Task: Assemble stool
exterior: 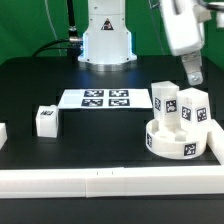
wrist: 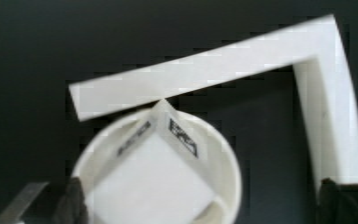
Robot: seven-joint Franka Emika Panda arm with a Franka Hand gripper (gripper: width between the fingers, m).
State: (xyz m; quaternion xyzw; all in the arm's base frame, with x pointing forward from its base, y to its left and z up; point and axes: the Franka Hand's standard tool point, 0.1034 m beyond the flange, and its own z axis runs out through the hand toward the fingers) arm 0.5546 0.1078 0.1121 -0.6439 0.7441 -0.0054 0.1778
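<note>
The round white seat point(exterior: 178, 142) lies at the exterior view's right, against the corner of the white rails. Two white tagged legs point(exterior: 165, 101) point(exterior: 193, 106) stand upright on it. A third leg point(exterior: 46, 120) lies loose on the black table at the left. My gripper point(exterior: 192, 72) hangs above and just behind the seat, apart from the legs. In the wrist view the seat point(wrist: 108, 150) and a leg point(wrist: 158, 180) on it lie below my gripper point(wrist: 201, 206). Its fingers point(wrist: 55, 205) are spread wide and hold nothing.
The marker board point(exterior: 105, 98) lies flat at the table's middle, in front of the robot base point(exterior: 106, 40). White border rails run along the front point(exterior: 90, 182) and round the right corner point(wrist: 247, 65). A small white piece point(exterior: 3, 132) shows at the left edge.
</note>
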